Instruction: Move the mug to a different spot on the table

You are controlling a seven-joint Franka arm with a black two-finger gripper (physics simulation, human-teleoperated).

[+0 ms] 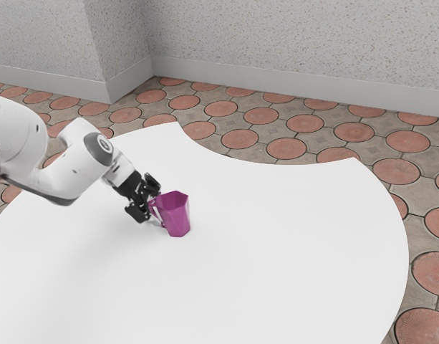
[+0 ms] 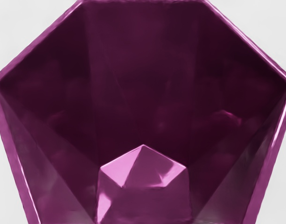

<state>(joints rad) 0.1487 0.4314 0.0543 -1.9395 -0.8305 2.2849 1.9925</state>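
On white table (image 1: pixel 276 236), black fingers (image 1: pixel 143 199) at purple mug (image 1: pixel 176 215), grip indiscernible

Mug (image 1: pixel 177 213): glossy magenta outside. Seen from the wrist, its faceted inside is a darker plum, with a paler pink highlight on the facets nearest the hand. Table (image 1: pixel 276 244): plain matte white, no pattern. Arm (image 1: pixel 33 158): white shells, grey disc at the joint; gripper (image 1: pixel 148 206) black. Floor (image 1: pixel 305 123): terracotta-red round tiles in a repeating grid, smaller brown-grey pieces between them. Wall (image 1: pixel 276 36): speckled grey, rough-looking. Skirting board (image 1: pixel 291 79): pale grey.
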